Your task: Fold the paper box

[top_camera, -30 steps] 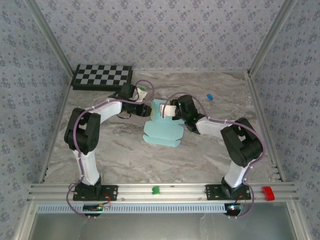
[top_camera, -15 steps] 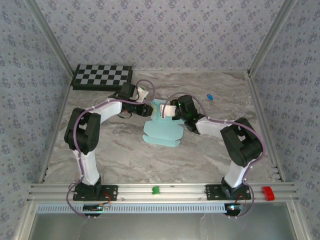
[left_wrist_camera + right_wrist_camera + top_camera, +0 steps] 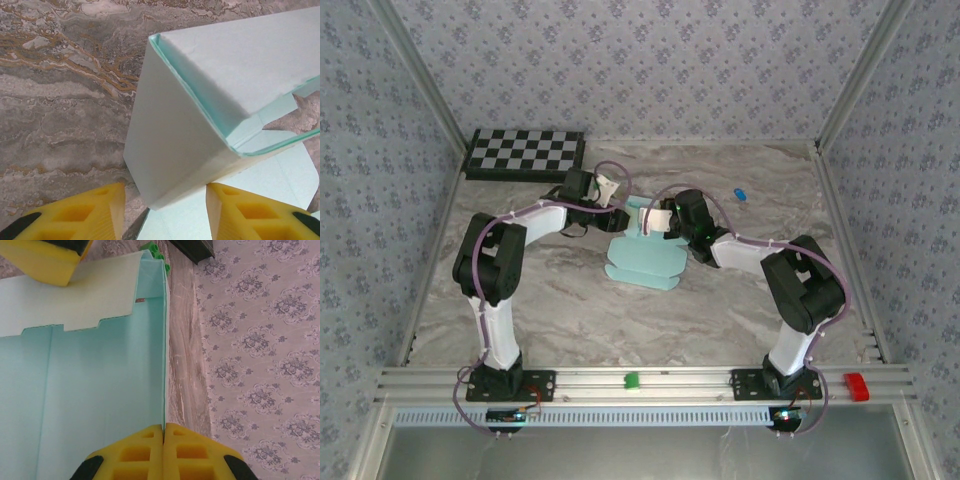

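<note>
Right jaws tight on the paper box point(image 3: 100, 390) edge; left jaws apart around its corner.

checkerboard point(image 3: 525, 153): far-left table point(image 3: 570, 310) corner | blue piece point(image 3: 740, 194): far right | green block point(image 3: 631, 380), red block point(image 3: 856, 386): near rail point(image 3: 720, 378)

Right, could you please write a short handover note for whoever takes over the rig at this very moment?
Right gripper: shut, pinching the thin upright edge of the paper box.
Left gripper: open, a finger on either side of a raised, folded corner of the box; contact unclear.
Box: mid-table, between the two grippers.
Done: the far part is folded up into walls.
Left: the near flaps lie flat on the table; they need raising and the box needs closing.
</note>
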`<move>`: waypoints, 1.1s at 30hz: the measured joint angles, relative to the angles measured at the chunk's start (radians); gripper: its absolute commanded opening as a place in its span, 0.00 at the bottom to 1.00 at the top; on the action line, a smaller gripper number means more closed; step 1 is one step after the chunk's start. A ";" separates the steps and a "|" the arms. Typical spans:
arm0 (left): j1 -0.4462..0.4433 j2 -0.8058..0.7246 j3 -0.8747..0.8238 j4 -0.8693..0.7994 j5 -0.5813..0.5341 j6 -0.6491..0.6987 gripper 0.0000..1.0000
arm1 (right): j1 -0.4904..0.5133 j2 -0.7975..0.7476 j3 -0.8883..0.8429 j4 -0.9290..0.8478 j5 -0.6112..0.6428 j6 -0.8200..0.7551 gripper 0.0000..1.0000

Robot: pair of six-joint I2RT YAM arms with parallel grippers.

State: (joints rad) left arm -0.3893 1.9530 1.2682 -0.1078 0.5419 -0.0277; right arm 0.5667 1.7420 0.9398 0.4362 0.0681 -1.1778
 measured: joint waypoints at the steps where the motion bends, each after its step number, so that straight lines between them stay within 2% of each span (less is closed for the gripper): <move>1: 0.000 0.000 0.000 0.000 0.000 0.000 0.47 | 0.000 0.001 0.000 0.000 0.000 0.000 0.00; 13: -0.001 0.000 -0.042 0.070 0.001 0.000 0.52 | 0.002 0.013 0.016 -0.008 0.007 0.003 0.00; 33: -0.019 0.000 -0.060 0.129 -0.038 -0.048 0.49 | 0.007 0.014 0.021 -0.012 0.007 0.004 0.00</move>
State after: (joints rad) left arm -0.4080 1.9530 1.2087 0.0216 0.5041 -0.0761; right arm 0.5735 1.7561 0.9604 0.4240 0.0750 -1.1736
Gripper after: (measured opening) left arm 0.500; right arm 0.052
